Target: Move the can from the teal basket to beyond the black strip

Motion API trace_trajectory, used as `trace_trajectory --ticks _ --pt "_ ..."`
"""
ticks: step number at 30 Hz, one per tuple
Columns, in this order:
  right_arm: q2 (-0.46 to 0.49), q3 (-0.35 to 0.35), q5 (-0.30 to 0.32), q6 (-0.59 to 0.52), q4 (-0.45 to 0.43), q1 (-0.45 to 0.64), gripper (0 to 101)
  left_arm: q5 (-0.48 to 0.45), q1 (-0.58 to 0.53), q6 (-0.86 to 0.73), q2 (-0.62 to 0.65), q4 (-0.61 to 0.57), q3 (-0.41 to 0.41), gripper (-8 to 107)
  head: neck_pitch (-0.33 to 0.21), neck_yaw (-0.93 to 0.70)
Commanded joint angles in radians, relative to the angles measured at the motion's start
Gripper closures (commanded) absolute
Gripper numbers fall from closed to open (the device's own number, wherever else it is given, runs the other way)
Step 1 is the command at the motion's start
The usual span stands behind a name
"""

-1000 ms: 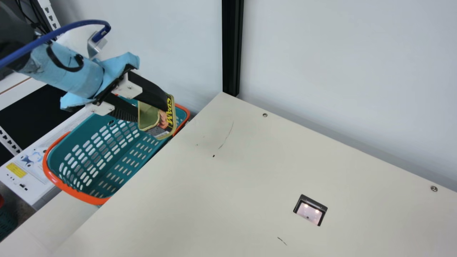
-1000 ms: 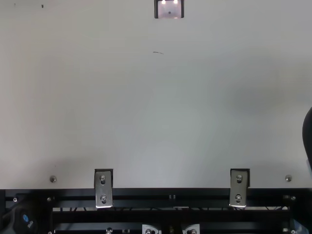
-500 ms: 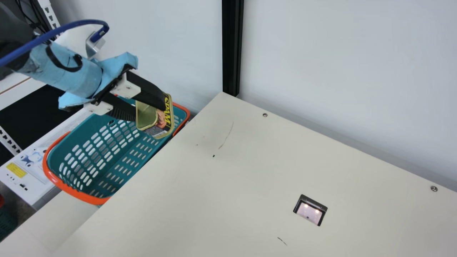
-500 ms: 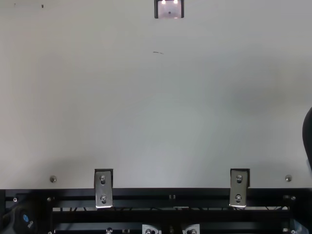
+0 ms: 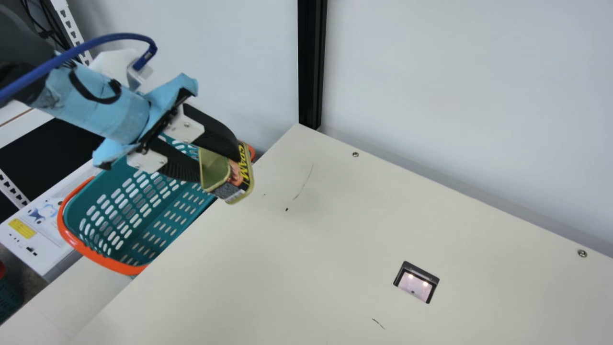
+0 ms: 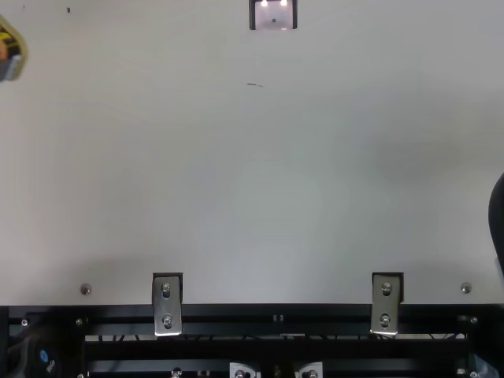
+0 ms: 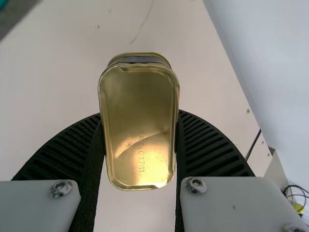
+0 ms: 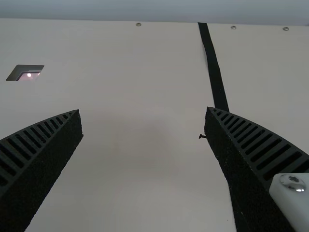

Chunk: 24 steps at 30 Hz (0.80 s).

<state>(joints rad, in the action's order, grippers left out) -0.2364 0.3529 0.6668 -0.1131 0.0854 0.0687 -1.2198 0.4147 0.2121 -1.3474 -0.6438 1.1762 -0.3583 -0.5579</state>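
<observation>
Can (image 5: 235, 181) held up over the tabletop (image 5: 311, 258) near its edge, out of the teal basket (image 5: 119, 206) and close to it, pinched between the ribbed fingers of the left claw (image 5: 220, 167); its gold end faces the left wrist camera; the right claw (image 8: 143, 112) is spread wide, one finger overlapping the black strip (image 8: 215, 72) in its view.

In the main view, a cream tabletop (image 5: 335, 249) meets a pale wall (image 5: 455, 96), with a black upright post (image 5: 311, 62) at the corner. A small dark-framed panel (image 5: 414, 287) showing two bright spots is set into the tabletop. At far left, a yellow label (image 5: 22, 228) marks a white printed surface (image 5: 52, 247). The top view shows two metal brackets (image 6: 167, 303).
</observation>
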Motion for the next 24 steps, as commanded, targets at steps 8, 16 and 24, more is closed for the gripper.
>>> trace_trajectory --ticks 8,16,24 --pt "0.0 0.0 0.0 0.0 0.0 0.0 0 0.0 -0.107 0.166 0.031 0.006 -0.065 89 -0.058 -0.024" --pt "0.0 0.0 0.0 0.0 0.0 0.0 0 0.0 -0.159 0.263 0.041 0.0 -0.103 89 -0.058 -0.024" --pt "0.0 0.0 0.0 0.0 0.0 0.0 0 0.0 -0.191 0.312 0.059 -0.037 -0.132 89 -0.058 -0.024"
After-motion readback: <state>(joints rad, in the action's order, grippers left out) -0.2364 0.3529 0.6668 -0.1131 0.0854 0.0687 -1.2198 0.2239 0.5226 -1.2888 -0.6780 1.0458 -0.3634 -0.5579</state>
